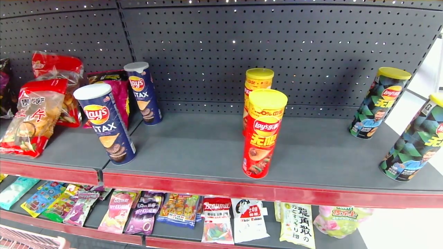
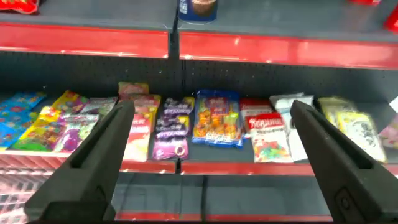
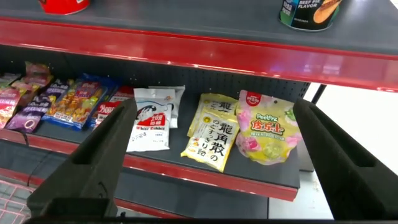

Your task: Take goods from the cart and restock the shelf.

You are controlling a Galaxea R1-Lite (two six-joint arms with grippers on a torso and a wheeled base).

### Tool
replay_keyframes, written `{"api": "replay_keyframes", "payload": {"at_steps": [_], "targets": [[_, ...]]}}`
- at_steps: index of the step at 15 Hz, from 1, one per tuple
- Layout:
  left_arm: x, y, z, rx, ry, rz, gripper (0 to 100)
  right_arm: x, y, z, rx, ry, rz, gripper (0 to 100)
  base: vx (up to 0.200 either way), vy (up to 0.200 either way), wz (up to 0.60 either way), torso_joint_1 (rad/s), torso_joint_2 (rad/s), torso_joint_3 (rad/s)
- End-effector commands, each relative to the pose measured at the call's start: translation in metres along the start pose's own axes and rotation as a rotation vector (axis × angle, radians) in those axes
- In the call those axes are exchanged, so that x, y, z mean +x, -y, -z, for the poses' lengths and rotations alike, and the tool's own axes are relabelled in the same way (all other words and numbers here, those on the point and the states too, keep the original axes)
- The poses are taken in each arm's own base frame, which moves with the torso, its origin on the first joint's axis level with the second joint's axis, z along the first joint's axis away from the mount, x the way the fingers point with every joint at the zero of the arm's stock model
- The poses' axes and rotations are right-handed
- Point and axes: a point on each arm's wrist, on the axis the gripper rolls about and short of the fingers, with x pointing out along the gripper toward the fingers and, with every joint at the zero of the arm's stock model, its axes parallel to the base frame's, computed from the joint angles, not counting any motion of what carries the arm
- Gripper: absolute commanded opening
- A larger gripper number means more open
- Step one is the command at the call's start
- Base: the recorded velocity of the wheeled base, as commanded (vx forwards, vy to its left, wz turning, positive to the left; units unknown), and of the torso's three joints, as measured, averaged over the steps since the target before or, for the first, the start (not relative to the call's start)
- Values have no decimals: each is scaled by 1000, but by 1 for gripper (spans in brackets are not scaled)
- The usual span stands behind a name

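The grey upper shelf (image 1: 207,148) with a red front lip carries chip cans in pairs: two dark blue ones (image 1: 105,124) on the left, two red and yellow ones (image 1: 264,133) in the middle, two green ones (image 1: 379,102) on the right. A corner of the pink wire cart (image 1: 31,240) shows at the lower left. My left gripper (image 2: 211,109) is open and holds nothing, facing the lower shelf (image 2: 205,167) of snack packets. My right gripper (image 3: 214,106) is open too, also with nothing in it, in front of the lower shelf's right end (image 3: 249,180).
Bagged snacks (image 1: 33,114) stand at the upper shelf's left end. Wide bare stretches lie between the can pairs. Flat candy packets (image 1: 180,209) line the lower shelf. A pegboard back wall (image 1: 277,52) closes the shelf behind.
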Motion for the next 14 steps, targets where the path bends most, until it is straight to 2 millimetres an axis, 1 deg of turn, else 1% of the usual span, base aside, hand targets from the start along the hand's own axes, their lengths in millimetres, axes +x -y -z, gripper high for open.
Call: {"api": "replay_keyframes", "payload": {"at_steps": [1, 2, 4, 10, 11, 12, 13, 14], "targets": [[2, 0, 5, 2, -11, 4, 100, 0, 0, 0, 0, -1, -10, 100, 0, 0, 0, 0, 0, 0], [5, 0, 7, 25, 32, 16, 100, 0, 0, 0, 0, 1, -8, 100, 0, 0, 0, 0, 0, 0], [5, -1, 11, 27, 0, -21, 100, 0, 0, 0, -2, -1, -16, 100, 0, 0, 0, 0, 0, 0], [5, -1, 11, 33, 1, -18, 100, 0, 0, -1, -12, 10, -18, 100, 0, 0, 0, 0, 0, 0], [5, -1, 11, 33, 3, -18, 100, -4, -1, -21, 3, 85, -53, 100, 0, 0, 0, 0, 0, 0], [5, -1, 11, 33, 3, -18, 100, -5, -1, -66, 66, 128, -116, 100, 0, 0, 0, 0, 0, 0], [5, -1, 11, 33, 1, -18, 100, -6, -1, -94, 73, 159, -158, 100, 0, 0, 0, 0, 0, 0], [5, -1, 11, 33, 3, -18, 100, -1, -2, -107, 47, 145, -220, 100, 0, 0, 0, 0, 0, 0]]}}
